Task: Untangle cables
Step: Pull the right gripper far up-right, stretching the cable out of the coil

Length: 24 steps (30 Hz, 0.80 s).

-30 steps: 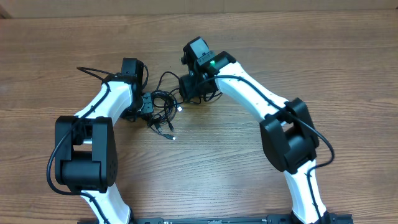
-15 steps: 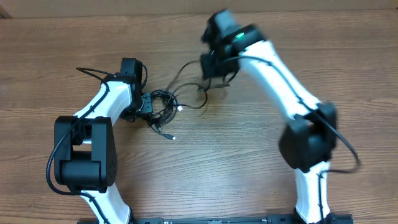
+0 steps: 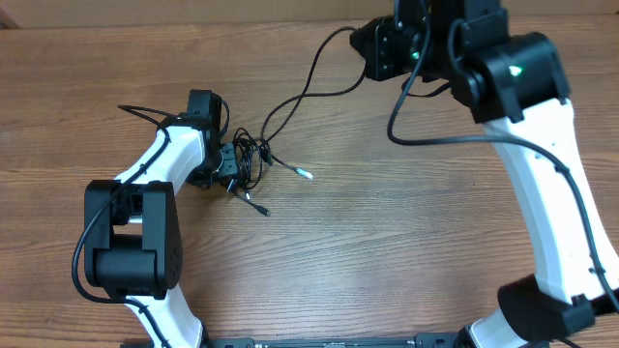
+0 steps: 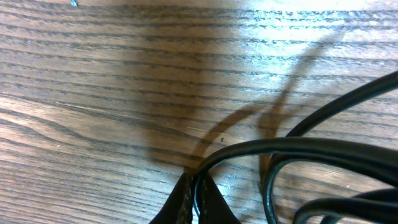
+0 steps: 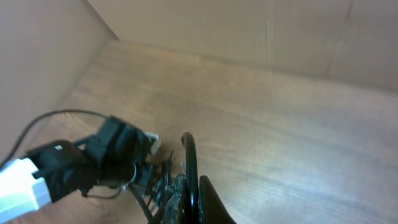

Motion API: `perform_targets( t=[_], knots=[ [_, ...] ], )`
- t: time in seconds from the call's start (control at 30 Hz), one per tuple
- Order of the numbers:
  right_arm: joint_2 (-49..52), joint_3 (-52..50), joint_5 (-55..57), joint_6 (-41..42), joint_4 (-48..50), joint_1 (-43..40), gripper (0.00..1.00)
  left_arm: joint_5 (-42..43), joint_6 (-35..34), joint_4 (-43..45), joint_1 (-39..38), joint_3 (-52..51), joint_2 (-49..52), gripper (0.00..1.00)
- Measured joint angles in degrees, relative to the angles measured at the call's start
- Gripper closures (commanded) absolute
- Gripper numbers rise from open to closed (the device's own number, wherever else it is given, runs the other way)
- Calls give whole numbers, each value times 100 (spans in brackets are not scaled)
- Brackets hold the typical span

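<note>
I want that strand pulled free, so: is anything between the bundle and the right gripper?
Nothing visible. Between the bundle, held by the left gripper, and the right gripper there is only the lifted strand over bare table. A loose plug lies off that line.

Cables (image 3: 253, 159) on table (image 3: 387, 242) — bundle left, strand rightward.

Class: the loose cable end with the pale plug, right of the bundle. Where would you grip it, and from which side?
Probably the cord just behind the pale plug, from straight above, closing across it: it lies flat on the table, clear of the bundle.
</note>
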Motion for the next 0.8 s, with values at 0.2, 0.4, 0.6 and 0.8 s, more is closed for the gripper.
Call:
perform_targets(
  t=[0.2,0.4,0.6,0.8],
  knots=[
    [-431,0,297,-79,380,-4,96,0,0,2,0,0,0,96],
    [-717,0,726,-116,448,-4,96,0,-2,2,0,0,0,96],
    [-726,0,1617,-136,323,-4,96,0,-39,2,0,0,0,96],
    [-726,0,3014,-140,-208,-7,96,0,-72,11,0,-2,0,96]
  ],
)
